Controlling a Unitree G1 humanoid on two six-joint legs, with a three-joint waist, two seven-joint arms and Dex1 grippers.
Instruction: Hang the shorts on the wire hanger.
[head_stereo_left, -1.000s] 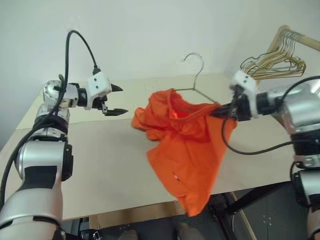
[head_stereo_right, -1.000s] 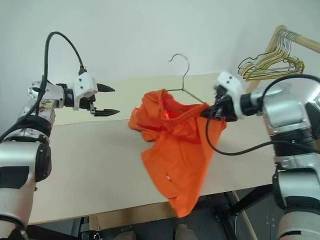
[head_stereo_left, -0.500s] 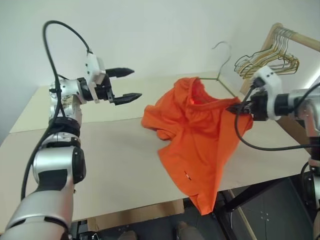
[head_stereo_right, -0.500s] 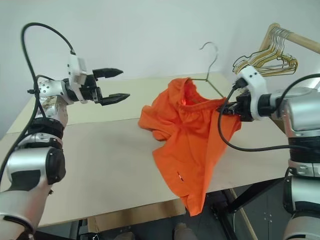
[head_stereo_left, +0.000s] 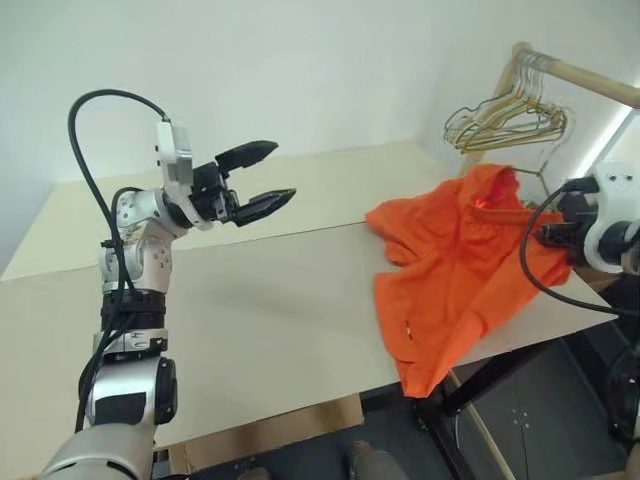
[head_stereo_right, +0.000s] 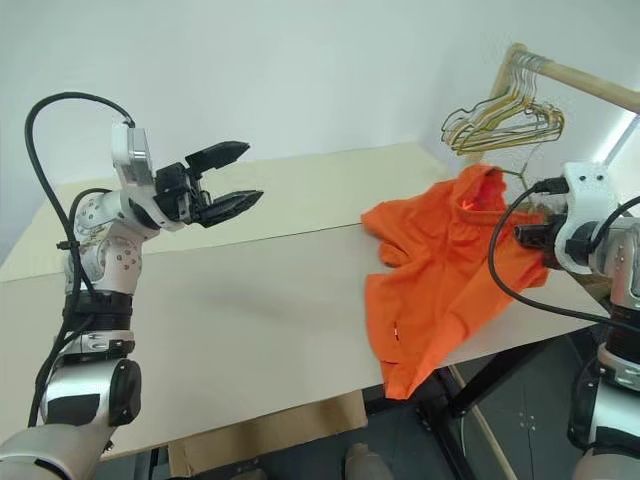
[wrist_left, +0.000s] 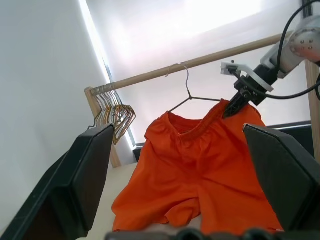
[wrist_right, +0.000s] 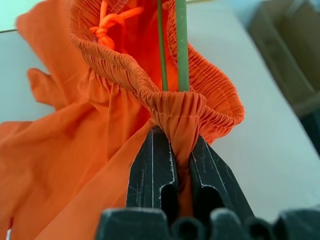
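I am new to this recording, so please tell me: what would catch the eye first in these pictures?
The bright orange shorts stand out first, draped over the right end of the pale table, one part hanging past its front edge. The right tool is shut on their gathered waistband, with the wire hanger threaded inside it. On the left, the left tool hangs open above the table.

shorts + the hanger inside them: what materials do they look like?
Shorts: thin, matte woven fabric, probably light cotton or polyester; it drapes in soft folds and the elastic waistband is finely gathered. Wire hanger: thin stiff wire, likely metal with a dull green-grey coating; it runs straight and narrow through the waistband.
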